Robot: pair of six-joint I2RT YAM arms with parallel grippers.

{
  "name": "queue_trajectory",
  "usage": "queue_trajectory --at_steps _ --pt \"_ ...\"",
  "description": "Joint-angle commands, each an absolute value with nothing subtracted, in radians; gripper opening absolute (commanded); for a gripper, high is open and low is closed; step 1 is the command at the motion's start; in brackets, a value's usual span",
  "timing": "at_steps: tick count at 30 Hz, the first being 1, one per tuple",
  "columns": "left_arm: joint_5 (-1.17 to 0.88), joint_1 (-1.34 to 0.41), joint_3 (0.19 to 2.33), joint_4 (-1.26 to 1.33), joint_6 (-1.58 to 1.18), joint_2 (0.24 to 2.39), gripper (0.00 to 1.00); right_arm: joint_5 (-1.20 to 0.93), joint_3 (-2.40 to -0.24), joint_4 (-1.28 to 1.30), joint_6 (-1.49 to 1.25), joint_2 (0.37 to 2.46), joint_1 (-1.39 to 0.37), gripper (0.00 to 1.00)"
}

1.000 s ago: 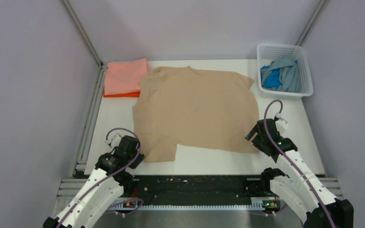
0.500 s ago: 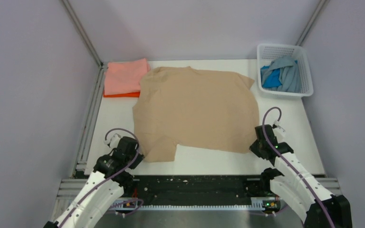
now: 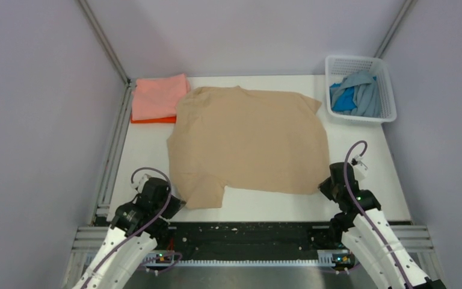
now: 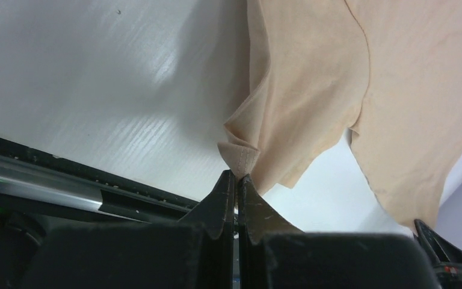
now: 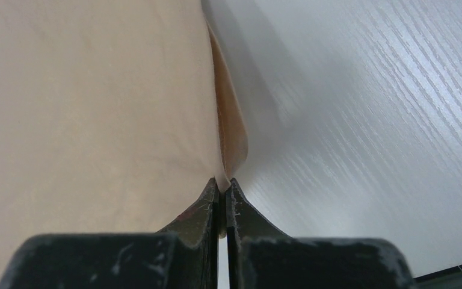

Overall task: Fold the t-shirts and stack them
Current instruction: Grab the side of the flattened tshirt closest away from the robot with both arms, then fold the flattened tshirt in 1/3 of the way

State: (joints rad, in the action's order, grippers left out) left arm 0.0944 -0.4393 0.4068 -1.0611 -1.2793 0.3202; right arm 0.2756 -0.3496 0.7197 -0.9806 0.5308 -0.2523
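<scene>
- My left gripper point(image 4: 236, 176) is pinched tight on the sleeve hem of the tan t-shirt point(image 3: 249, 141), near the table's point(image 3: 147, 153) front-left corner.
- My right gripper point(image 5: 222, 182) is clamped on its front-right edge (the cloth lifts there).
- The shirt lies spread mid-table.

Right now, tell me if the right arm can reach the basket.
Probably not yet: the right gripper is shut on the tan shirt, though only bare table separates it from the basket.
</scene>
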Motion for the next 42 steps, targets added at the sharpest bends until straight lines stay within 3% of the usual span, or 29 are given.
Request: queue_trajectory --at_steps 1,7,14,20,42 --pt "0.030 -0.443 0.417 -0.990 -1.276 0.303 0.00 0.250 -0.391 0.707 -0.980 0.544 -0.247 0.00" --pt "0.033 -0.442 0.447 -0.739 -1.208 0.486 0.00 0.283 -0.461 0.627 -0.901 0.631 -0.247 0.00" --pt "0.143 -0.441 0.610 -0.539 -1.111 0.800 0.00 0.260 -0.593 0.501 -0.815 0.891 -0.246 0.00" --pt "0.305 -0.416 0.818 -0.564 -1.037 1.017 0.00 0.317 -0.718 0.417 -0.781 1.052 -0.237 0.00" --pt "0.214 -0.209 1.248 -0.450 -0.884 1.535 0.00 0.221 -0.932 0.229 -0.705 1.413 -0.107 0.00"
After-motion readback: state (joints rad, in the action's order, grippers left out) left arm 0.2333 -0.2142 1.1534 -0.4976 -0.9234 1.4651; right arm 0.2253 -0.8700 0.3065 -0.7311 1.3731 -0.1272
